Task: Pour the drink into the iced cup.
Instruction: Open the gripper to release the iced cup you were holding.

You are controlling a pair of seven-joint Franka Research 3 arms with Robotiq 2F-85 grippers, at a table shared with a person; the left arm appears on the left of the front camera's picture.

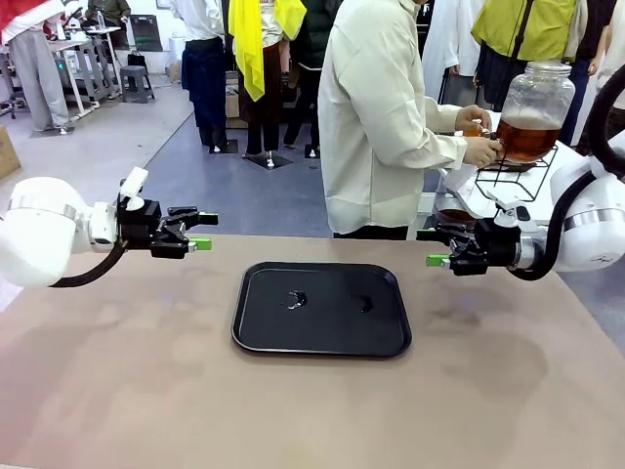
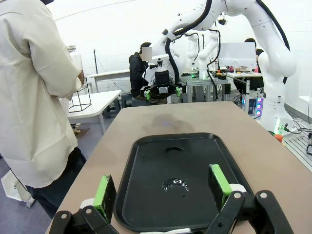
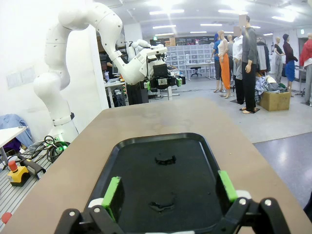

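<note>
The drink is amber liquid in a large clear glass jar (image 1: 532, 112) on a black wire stand at the far right, beyond the table. A person in a cream jacket (image 1: 376, 117) stands at the jar with both hands (image 1: 480, 149) at its tap; the iced cup is hidden. My left gripper (image 1: 203, 232) hovers open above the table's left side, level with the black tray (image 1: 264, 322). My right gripper (image 1: 430, 247) hovers open on the right, facing it. Each wrist view looks across the tray (image 2: 146, 195) (image 3: 195, 161) between open green pads (image 2: 105, 192) (image 3: 226, 185), nothing between them.
The tray holds two small wet patches (image 1: 296, 300). A white side table (image 1: 469, 191) carries the wire stand (image 1: 518, 179). The brown tabletop (image 1: 127, 371) spreads around the tray. Other people stand farther back.
</note>
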